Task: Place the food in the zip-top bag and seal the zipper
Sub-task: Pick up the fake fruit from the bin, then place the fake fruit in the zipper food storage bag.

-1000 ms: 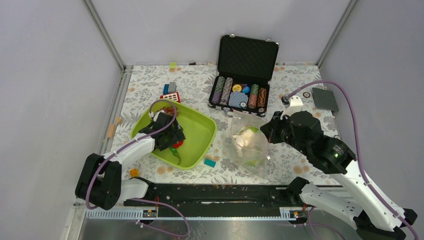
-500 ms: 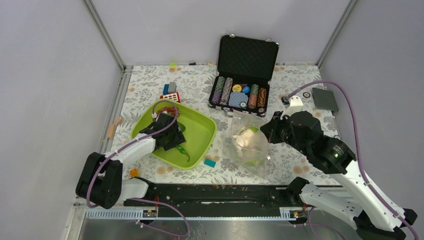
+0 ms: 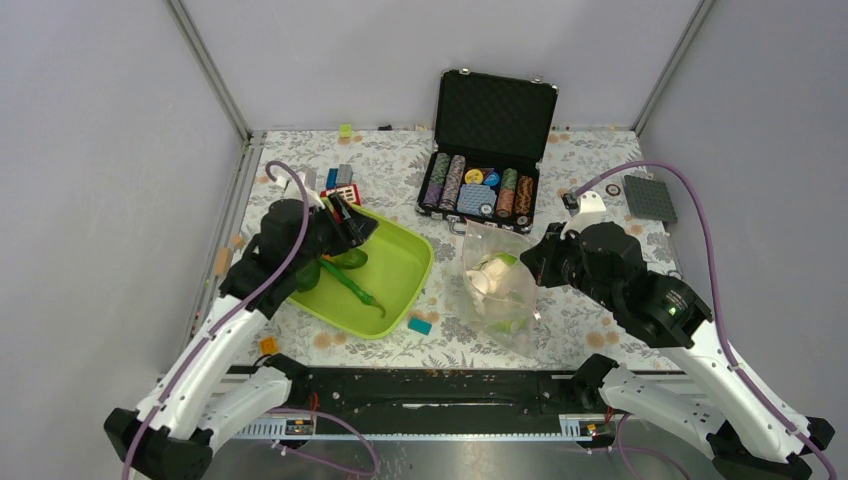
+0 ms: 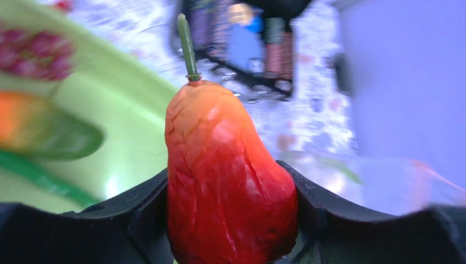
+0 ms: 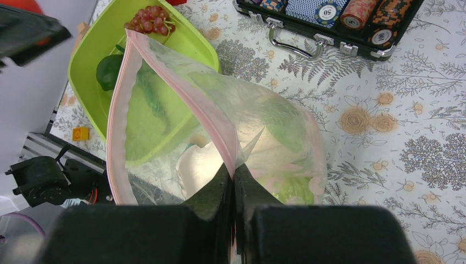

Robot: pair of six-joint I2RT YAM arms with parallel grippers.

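My left gripper point(image 3: 350, 224) is shut on a red pepper point(image 4: 228, 181) with a green stem, held above the far left corner of the lime-green tray point(image 3: 405, 268). My right gripper point(image 3: 537, 262) is shut on the pink zipper point(image 5: 176, 91) and holds the mouth of the clear zip-top bag point(image 3: 500, 295) up and open toward the tray. White cauliflower point(image 5: 200, 165) and pale green cabbage point(image 5: 286, 190) lie inside the bag. A green pod point(image 3: 358, 288), a dark green fruit point(image 3: 308, 272) and purple-red grapes point(image 5: 151, 19) lie in the tray.
An open black case of poker chips point(image 3: 480, 185) stands behind the bag. Building blocks point(image 3: 340, 180) lie behind the tray. A teal block point(image 3: 420, 325) and an orange block point(image 3: 267, 346) lie near the front. A grey baseplate point(image 3: 650, 198) sits at the far right.
My left arm has risen out of the tray with the red pepper in its jaws and swung back-left, uncovering the green pod. My right arm and the bag have not moved.
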